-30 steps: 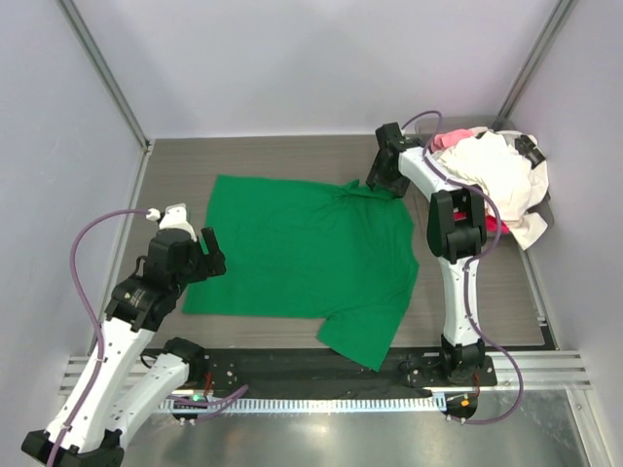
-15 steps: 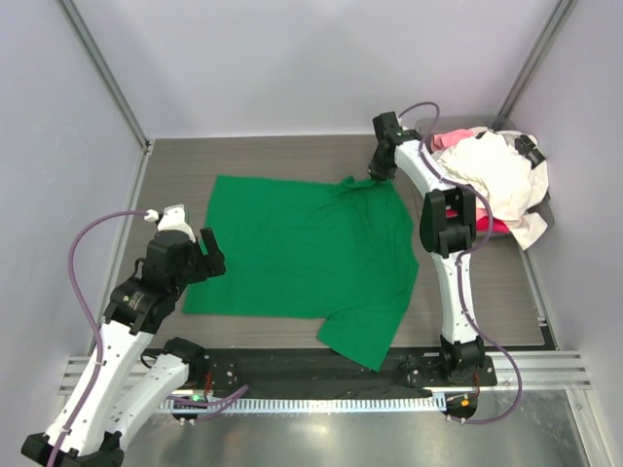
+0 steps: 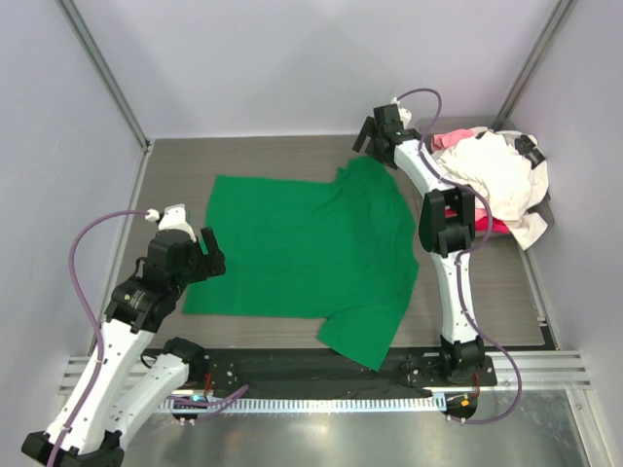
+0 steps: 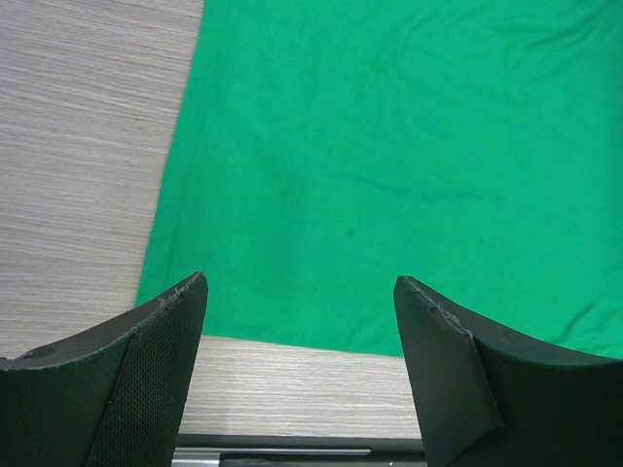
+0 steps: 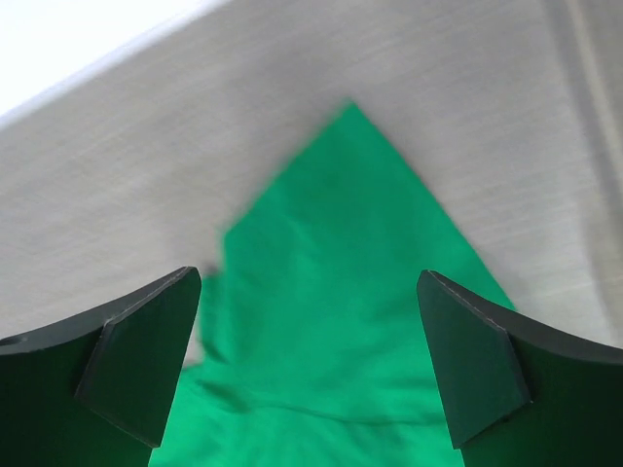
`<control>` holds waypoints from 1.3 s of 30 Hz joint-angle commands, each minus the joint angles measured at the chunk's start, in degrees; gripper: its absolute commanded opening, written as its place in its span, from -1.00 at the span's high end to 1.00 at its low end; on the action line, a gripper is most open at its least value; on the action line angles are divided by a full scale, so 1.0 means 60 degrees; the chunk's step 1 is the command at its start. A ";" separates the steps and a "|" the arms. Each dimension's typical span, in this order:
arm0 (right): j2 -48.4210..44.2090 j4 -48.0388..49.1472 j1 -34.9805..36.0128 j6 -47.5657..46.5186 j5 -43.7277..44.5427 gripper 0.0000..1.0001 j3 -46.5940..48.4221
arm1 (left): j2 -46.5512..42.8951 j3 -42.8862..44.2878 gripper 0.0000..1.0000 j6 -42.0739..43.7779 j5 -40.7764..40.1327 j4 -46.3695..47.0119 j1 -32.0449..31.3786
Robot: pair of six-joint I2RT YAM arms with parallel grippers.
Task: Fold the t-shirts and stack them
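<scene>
Grey wood-grain table carries the green t-shirt spread flat, not yet folded, with left gripper and right gripper both gaping wide and empty over it, while the other shirts wait heaped at far right, nothing stacked.

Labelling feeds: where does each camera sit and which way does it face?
Top external: above and behind, looking down at the table; both arms show.
Left wrist: on the left arm, facing the near-left corner of the green t-shirt; open left pincer shows.
Right wrist: on the right arm, facing its far tip; open right pincer shows.
All share the green t-shirt.
</scene>
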 commanded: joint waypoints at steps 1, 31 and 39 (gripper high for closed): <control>-0.1742 0.0208 0.0065 -0.0379 0.0643 -1.00 -0.1281 | 0.0047 -0.0010 -0.57 0.0039 -0.0144 0.0337 -0.0006; -0.1455 -0.2618 0.0417 -0.1639 0.0893 -0.99 -0.3958 | 1.3212 0.6403 -0.50 -0.1059 0.2405 0.1392 0.1971; 0.0830 -0.3453 -0.0081 -0.1829 0.0484 -0.99 -0.0228 | 1.5089 0.8278 -0.48 -0.0942 0.2827 0.0853 0.2806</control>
